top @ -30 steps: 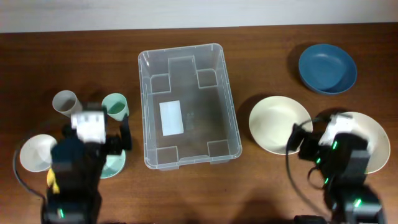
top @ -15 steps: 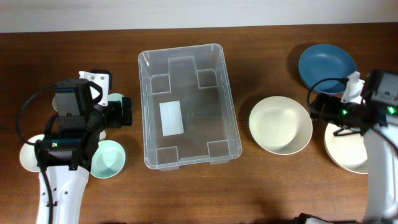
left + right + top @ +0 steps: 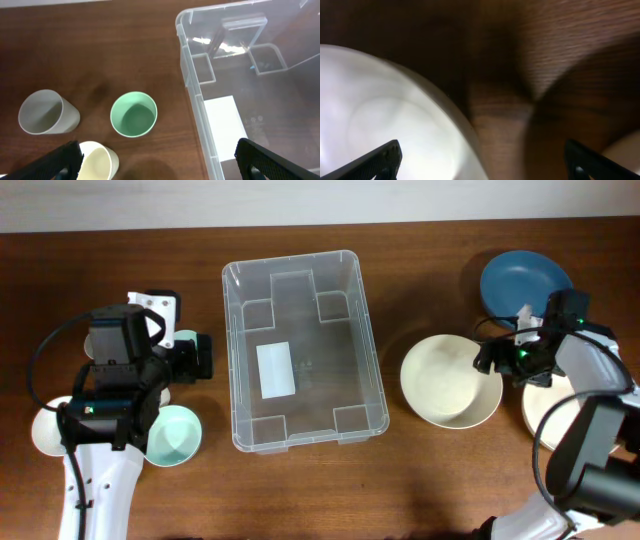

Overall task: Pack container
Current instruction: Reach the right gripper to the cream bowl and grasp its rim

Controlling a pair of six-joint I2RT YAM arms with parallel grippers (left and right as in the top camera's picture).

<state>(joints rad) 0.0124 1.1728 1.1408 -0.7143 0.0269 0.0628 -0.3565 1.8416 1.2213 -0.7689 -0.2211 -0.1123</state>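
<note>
Dark wooden table (image 3: 430, 490) with clear container (image 3: 330, 345), cream bowl (image 3: 445, 385), blue bowl (image 3: 527, 288), green cup (image 3: 133, 114).

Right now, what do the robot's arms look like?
The left arm is a white tube with chunky black joints, a white box on top and a looping black cable. The right arm matches, with tiny green lights. The jaws are black.

- I see the large clear rectangular plastic bin (image 3: 330, 380) (image 3: 192, 95) standing upright and open-topped at the middle of the brown wooden table (image 3: 420, 480), its long sides running away from me.
- A white label (image 3: 274, 369) (image 3: 222, 127) lies flat on its ridged floor.
</note>
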